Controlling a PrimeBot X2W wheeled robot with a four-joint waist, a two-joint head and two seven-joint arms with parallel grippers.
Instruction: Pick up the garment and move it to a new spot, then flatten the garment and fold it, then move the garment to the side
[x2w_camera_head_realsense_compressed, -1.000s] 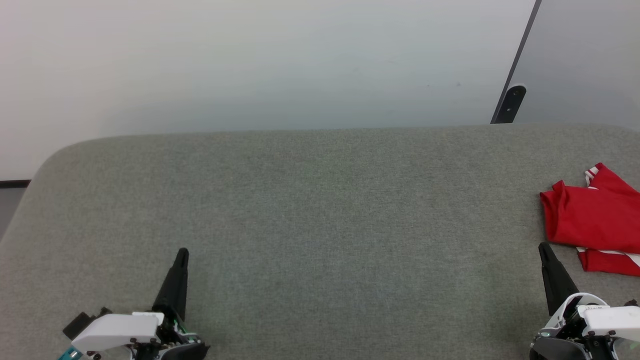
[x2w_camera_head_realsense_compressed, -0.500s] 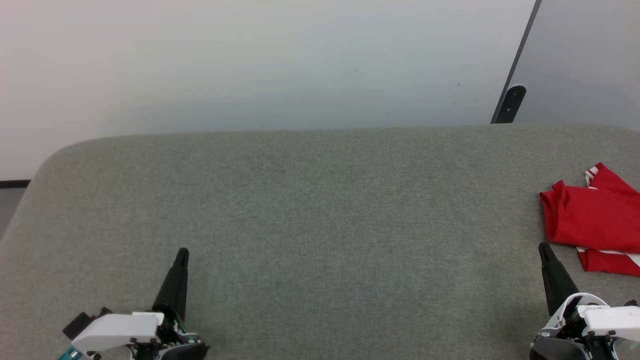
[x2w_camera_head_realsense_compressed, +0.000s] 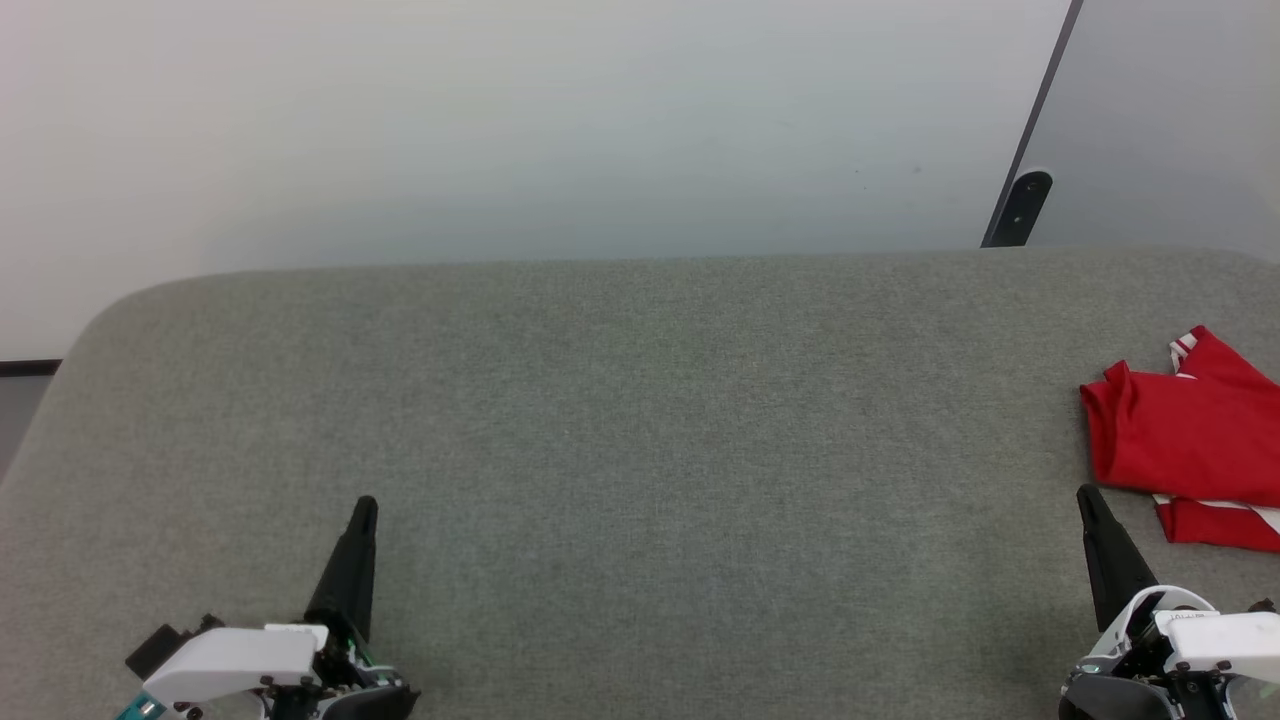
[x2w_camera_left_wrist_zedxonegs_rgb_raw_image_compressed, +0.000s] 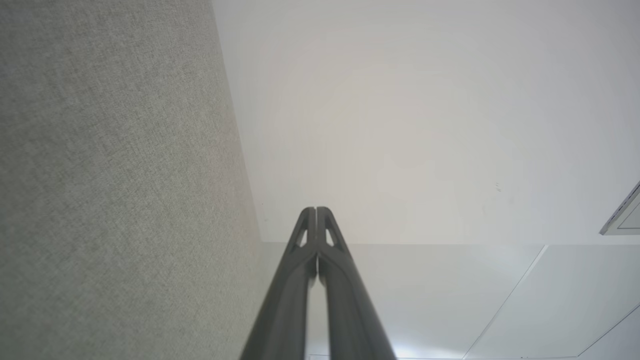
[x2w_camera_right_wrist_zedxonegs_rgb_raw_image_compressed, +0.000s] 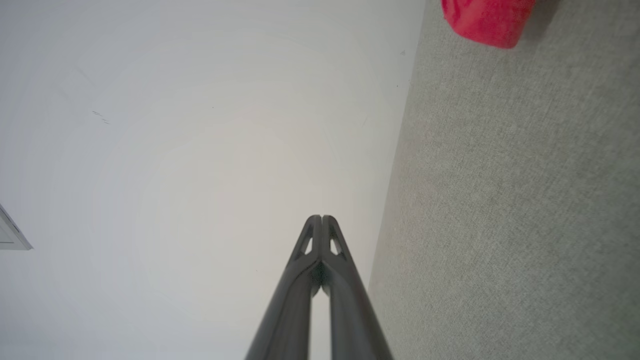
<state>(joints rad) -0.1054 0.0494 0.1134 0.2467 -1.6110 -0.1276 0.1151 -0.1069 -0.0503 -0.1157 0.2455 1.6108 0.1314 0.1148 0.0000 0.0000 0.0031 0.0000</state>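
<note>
Where the grey fabric-covered table comes nearest the robot, both grippers rest low over its near edge. The left gripper sits toward the near left corner, its two dark fingers pressed together into one point, holding nothing; the left wrist view shows the same closed tips. The right gripper sits toward the near right corner, likewise closed and empty, its tips meeting in the right wrist view. A small marking on its white housing is too small to read.

Just beyond the right gripper's tip, apart from it, the garment lies folded at the table's right edge, partly cut off by the frame. Plain red cloth faces up, with white-and-red striped trim at its far and near ends; no lettering can be read on it. The right wrist view catches one red corner.

Past the far edge stand a pale wall and a dark slanted post.
</note>
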